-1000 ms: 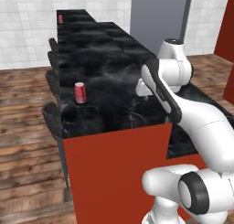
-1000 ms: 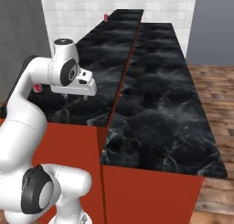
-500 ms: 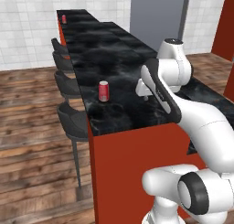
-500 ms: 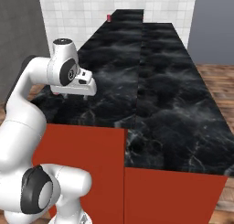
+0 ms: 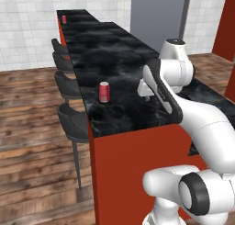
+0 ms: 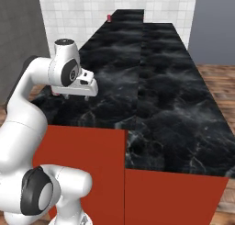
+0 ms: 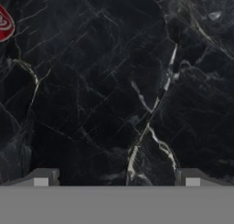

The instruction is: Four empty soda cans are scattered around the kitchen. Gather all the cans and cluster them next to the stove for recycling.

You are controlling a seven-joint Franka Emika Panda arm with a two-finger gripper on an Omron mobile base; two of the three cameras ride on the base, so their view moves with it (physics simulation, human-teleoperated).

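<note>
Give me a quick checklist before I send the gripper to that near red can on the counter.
1. Gripper open and empty: ok.
2. Near red can upright on the black counter: ok.
3. Can lined up between the fingers: not ok; in the hand view it sits at the upper left edge.
4. Counter between gripper and can free of obstacles: ok.
5. Second red can at the far end of the counter, for later: ok.
6. Stove location: cannot tell.
</note>
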